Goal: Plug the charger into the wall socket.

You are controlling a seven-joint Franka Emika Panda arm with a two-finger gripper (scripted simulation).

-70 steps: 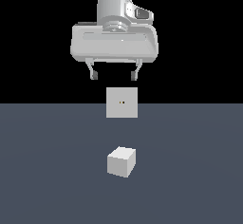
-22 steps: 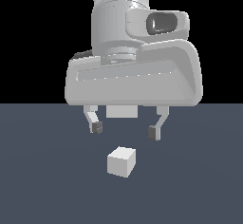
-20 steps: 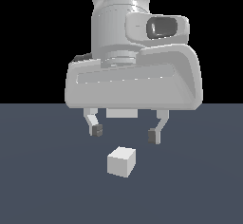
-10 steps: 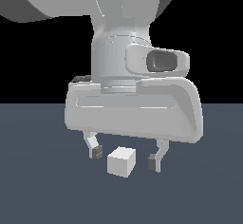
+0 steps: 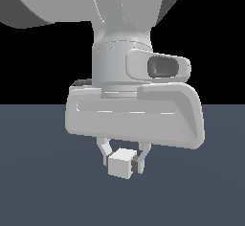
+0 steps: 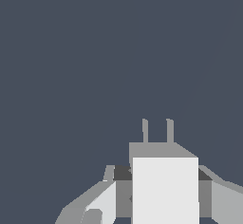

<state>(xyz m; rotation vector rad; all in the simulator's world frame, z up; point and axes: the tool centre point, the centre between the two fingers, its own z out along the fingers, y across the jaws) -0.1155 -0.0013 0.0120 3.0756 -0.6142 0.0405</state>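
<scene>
The charger (image 5: 121,164) is a small white-grey cube on the dark grey floor. My gripper (image 5: 123,163) has come down over it, and its two fingers (image 5: 104,149) press against the cube's two sides, so it is shut on the charger. In the wrist view the charger (image 6: 165,190) fills the gap between the fingers (image 6: 97,205), and its two thin prongs (image 6: 144,131) point away from the hand. The wall socket is hidden behind my hand and arm in the exterior view and is out of the wrist view.
The dark grey floor (image 5: 38,182) spreads flat around the charger. My large pale hand body (image 5: 136,119) and wrist block the middle of the exterior view. Beyond the floor is black background.
My hand has dropped from above the charger down around it. The fingers, wide apart half a second ago, have closed in on the cube's sides. The cube has stayed in place.
</scene>
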